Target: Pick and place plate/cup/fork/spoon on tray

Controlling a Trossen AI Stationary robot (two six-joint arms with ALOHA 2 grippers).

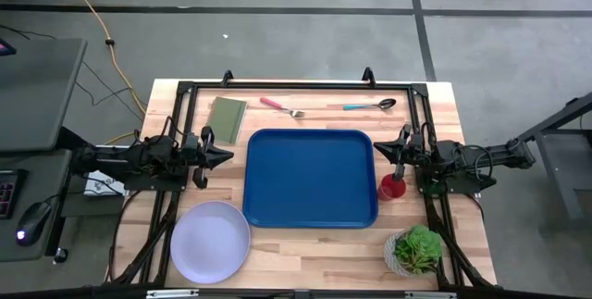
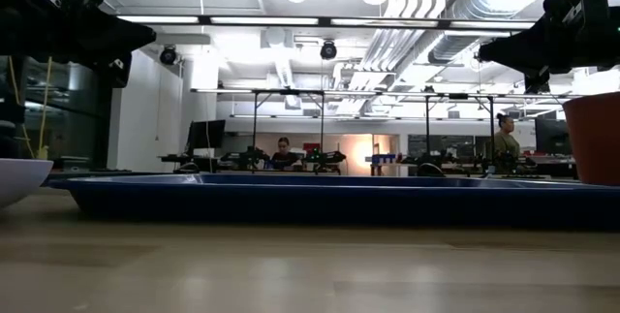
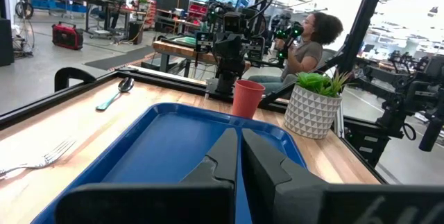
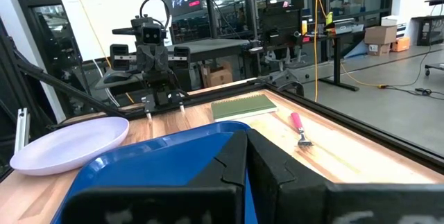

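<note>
The blue tray lies in the middle of the table, bare. The pale plate lies on the table at the tray's near left corner. The red cup stands upright on the table at the tray's right edge. The pink-handled fork and the teal-handled spoon lie beyond the tray's far edge. My left gripper is shut, raised at the tray's left side. My right gripper is shut, raised at the tray's right side, above and beyond the cup.
An olive-green pad lies at the far left. A potted green plant stands at the near right corner. Black frame rails run round the table's edges. People show in the room beyond.
</note>
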